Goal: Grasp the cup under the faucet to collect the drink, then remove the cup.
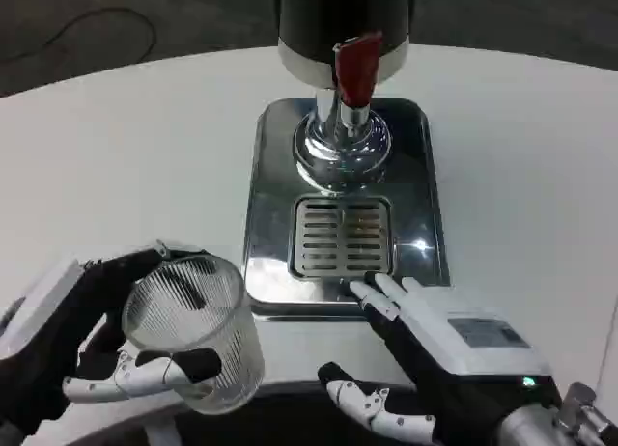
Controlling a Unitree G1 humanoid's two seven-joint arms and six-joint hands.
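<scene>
Writing: none can be read; the right hand's white back carries a grey plate whose marks are too blurred to make out, and a small green light glows near its wrist.
Cup [196,332]: clear ribbed glass, upright, held at the lower left of the head view, off the dispenser's base and left of its front corner.
Left hand [92,345]: its fingers [145,371] wrap the cup, black ones behind its far side and a white-and-black one across its near wall; clamped on the cup.
Right hand [439,354]: hovers above the table with fingers [379,296] apart and stretched forward, holding nothing; the tips reach the front edge of the base.
Dispenser base [270,205]: shiny steel tray just ahead of the right fingers, with a slotted drip grille [344,236] in its middle.
Faucet [345,142]: chrome spout beyond the grille, well ahead of both sets of fingers, topped by a red lever [355,68] under a dark drum [343,16].
In the way: the base's left front corner sits just right of the cup, between the cup and the grille.
Table [521,156]: white, curved far edge; bare surface spreads left of the left fingers and right of the right fingers.
Beyond the edge: dark floor with a cable [92,31] at the upper left.
</scene>
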